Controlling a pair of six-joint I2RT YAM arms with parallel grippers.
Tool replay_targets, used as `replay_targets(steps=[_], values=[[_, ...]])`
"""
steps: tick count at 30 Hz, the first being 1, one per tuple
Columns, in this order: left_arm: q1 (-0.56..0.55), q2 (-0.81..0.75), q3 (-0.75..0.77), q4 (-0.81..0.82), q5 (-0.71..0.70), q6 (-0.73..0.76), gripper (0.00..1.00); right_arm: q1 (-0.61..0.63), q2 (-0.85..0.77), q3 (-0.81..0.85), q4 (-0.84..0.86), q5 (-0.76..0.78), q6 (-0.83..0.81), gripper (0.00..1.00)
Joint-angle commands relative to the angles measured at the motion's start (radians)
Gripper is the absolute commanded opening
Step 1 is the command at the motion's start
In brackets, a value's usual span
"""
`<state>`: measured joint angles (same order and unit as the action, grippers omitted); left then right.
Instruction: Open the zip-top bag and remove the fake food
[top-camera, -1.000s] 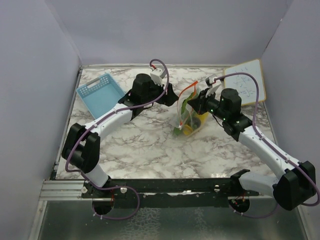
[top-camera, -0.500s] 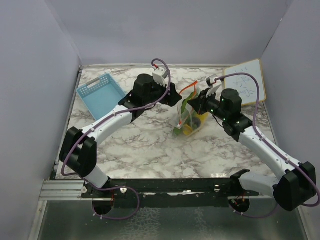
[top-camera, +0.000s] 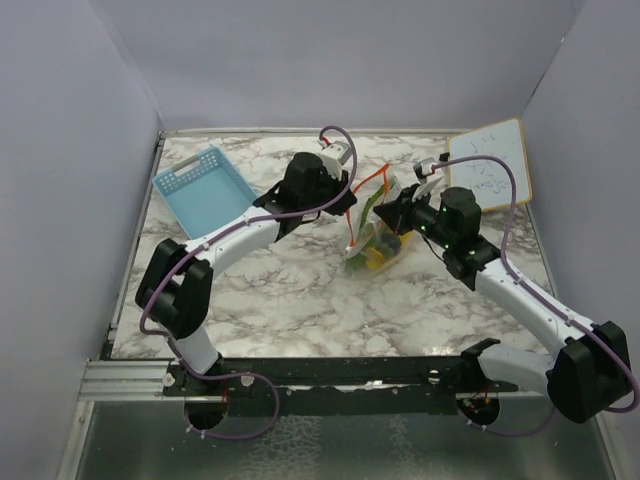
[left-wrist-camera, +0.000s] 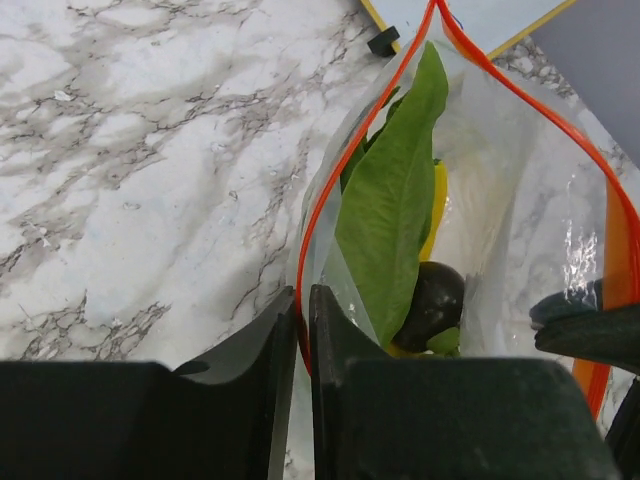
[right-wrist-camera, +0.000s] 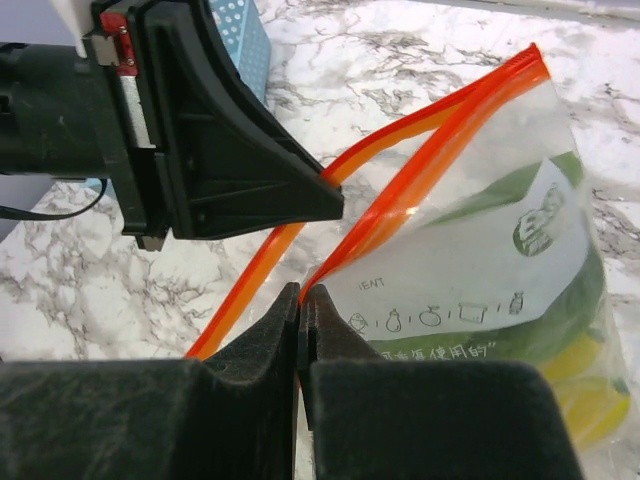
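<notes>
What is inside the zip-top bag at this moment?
Inside the zip-top bag: a green leafy piece, a yellow piece behind it, a dark round piece lower down. The leaf hides most of the yellow piece.

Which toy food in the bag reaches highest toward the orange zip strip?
The long green leaf; the yellow piece and dark round piece sit lower.

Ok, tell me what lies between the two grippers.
The zip-top bag, mouth open, holding a green leaf, yellow piece and dark round piece. Left wrist view shows it.
</notes>
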<state>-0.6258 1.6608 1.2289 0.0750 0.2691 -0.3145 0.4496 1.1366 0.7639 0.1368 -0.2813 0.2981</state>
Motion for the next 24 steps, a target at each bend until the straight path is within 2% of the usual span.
replay_targets(steps=[1,2,11,15,18,24], values=[[-0.031,0.029,0.082,-0.003,-0.028,0.006,0.02,-0.002,-0.024,-0.031,0.081,-0.042,0.032,0.01],[-0.035,0.051,0.09,-0.001,-0.035,0.007,0.0,-0.002,-0.026,-0.039,0.084,-0.047,0.037,0.01],[-0.043,0.098,0.155,0.004,-0.129,0.017,0.0,-0.002,0.013,-0.103,0.225,-0.105,0.125,0.01],[-0.043,0.116,0.193,-0.007,-0.141,0.043,0.0,-0.001,0.103,-0.101,0.348,-0.234,0.191,0.02],[-0.041,0.127,0.203,0.002,-0.144,0.064,0.0,0.012,0.186,-0.068,0.413,-0.348,0.194,0.02],[0.0,0.151,0.263,-0.061,-0.169,0.094,0.0,0.072,0.293,0.049,0.403,-0.363,0.164,0.02]])
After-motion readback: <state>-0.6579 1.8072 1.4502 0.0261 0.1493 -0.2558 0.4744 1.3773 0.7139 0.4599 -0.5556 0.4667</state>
